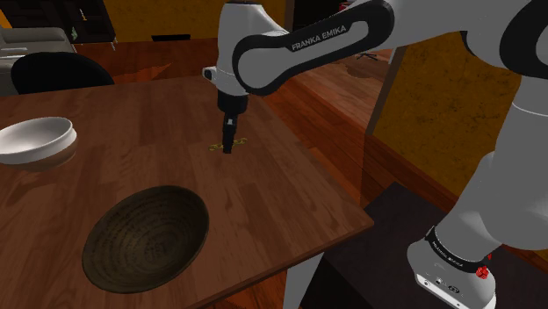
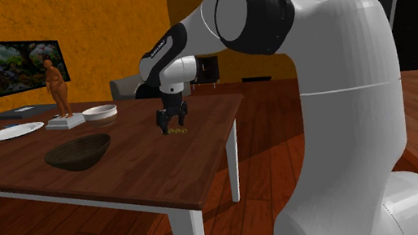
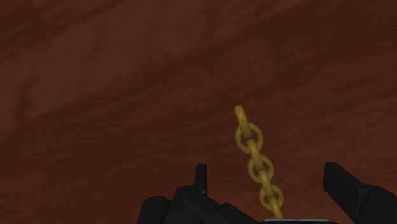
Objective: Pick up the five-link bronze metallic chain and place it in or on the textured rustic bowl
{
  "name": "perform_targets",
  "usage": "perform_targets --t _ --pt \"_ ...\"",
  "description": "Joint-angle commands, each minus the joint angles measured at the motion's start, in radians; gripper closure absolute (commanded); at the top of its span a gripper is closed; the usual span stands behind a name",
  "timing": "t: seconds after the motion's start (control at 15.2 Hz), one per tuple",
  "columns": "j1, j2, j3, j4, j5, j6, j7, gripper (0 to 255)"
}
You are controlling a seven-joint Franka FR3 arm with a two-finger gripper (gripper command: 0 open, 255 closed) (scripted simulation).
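Gripper [image 3: 267,181] jaws stand apart astride the golden chain [image 3: 248,135] on the table [image 3: 95,76]. Likely limp and light; pinch a middle link.

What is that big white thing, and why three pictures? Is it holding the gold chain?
It is a robot arm with a black pincer at its end. One picture is taken from beside its stand, one from farther off, one from a camera on the hand. On the brown table lie a small gold chain, a dark ribbed bowl and a white bowl, plus a plate and a little statue. The pincer is open, a finger on each side of the chain without touching it, so nothing is held yet.
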Motion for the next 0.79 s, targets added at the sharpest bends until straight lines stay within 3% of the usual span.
perform_targets --t 0.0,0.4,0.46,0.73 --pt "0.000 0.007 -0.001 -0.004 -0.002 0.011 -0.001 0" --pt "0.000 0.007 -0.001 -0.004 -0.002 0.011 -0.001 0" --pt "0.000 0.007 -0.001 -0.004 -0.002 0.011 -0.001 255" --pt "0.000 0.006 -0.001 -0.006 -0.001 0.012 -0.001 255"
